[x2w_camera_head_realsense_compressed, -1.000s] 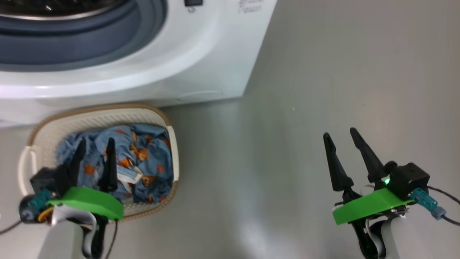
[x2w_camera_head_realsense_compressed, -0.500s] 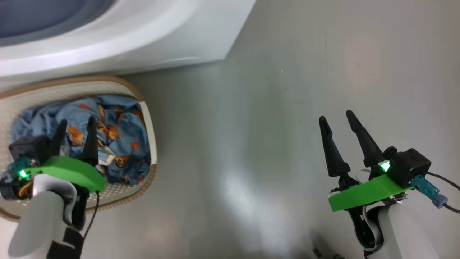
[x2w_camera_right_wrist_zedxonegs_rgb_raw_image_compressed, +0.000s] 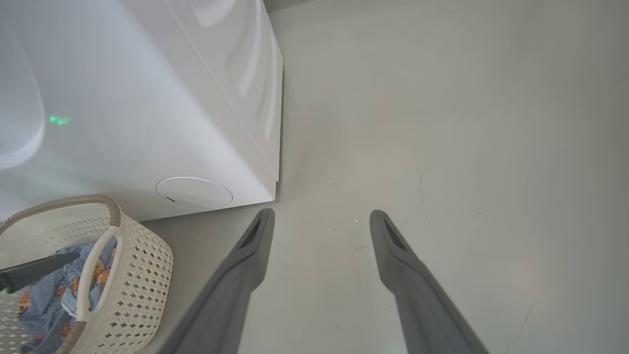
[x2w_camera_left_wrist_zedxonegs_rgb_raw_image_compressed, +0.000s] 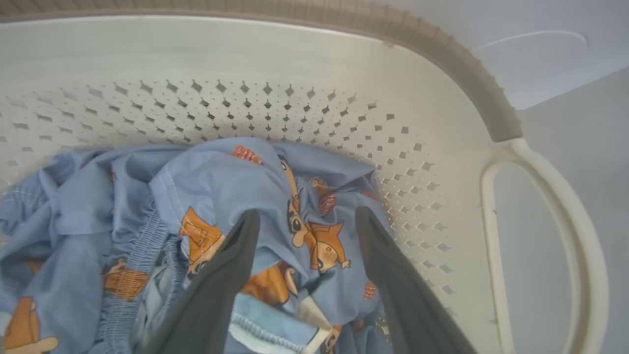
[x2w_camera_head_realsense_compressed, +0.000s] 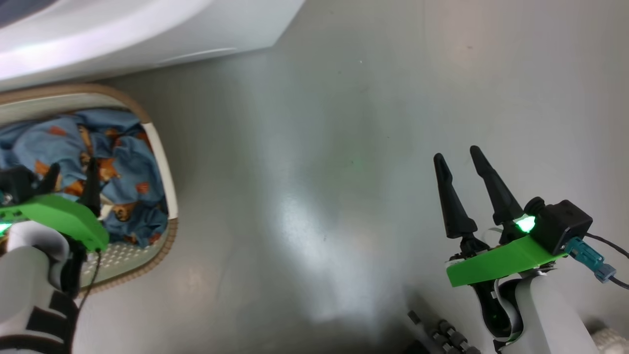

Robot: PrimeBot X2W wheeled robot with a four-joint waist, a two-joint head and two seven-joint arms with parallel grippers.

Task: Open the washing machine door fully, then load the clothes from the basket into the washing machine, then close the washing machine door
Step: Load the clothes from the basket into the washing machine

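The cream basket [x2w_camera_head_realsense_compressed: 162, 162] stands on the floor against the white washing machine [x2w_camera_head_realsense_compressed: 147, 29], holding the blue bear-print clothes [x2w_camera_head_realsense_compressed: 123, 152]. My left gripper [x2w_camera_head_realsense_compressed: 71, 167] hangs open inside the basket. In the left wrist view its fingertips straddle a fold of the clothes [x2w_camera_left_wrist_zedxonegs_rgb_raw_image_compressed: 221, 172], close to the perforated wall [x2w_camera_left_wrist_zedxonegs_rgb_raw_image_compressed: 295, 64]; whether they touch the fabric I cannot tell. My right gripper [x2w_camera_head_realsense_compressed: 456, 153] is open over bare floor, far to the right. The right wrist view has that gripper [x2w_camera_right_wrist_zedxonegs_rgb_raw_image_compressed: 320, 213], the machine [x2w_camera_right_wrist_zedxonegs_rgb_raw_image_compressed: 147, 98] and the basket [x2w_camera_right_wrist_zedxonegs_rgb_raw_image_compressed: 142, 275]. The washing machine door is mostly out of view.
Smooth grey floor [x2w_camera_head_realsense_compressed: 319, 172] stretches between the basket and my right arm. A round cover [x2w_camera_right_wrist_zedxonegs_rgb_raw_image_compressed: 194, 192] sits low on the machine's front near its corner. Dark parts of my base [x2w_camera_head_realsense_compressed: 442, 334] show at the bottom edge. The basket's white handle [x2w_camera_left_wrist_zedxonegs_rgb_raw_image_compressed: 585, 236] faces the open floor.
The head camera has swung, so machine and basket now sit further up and left in the picture. The left gripper has sunk lower towards the clothes. Both grippers stay open.
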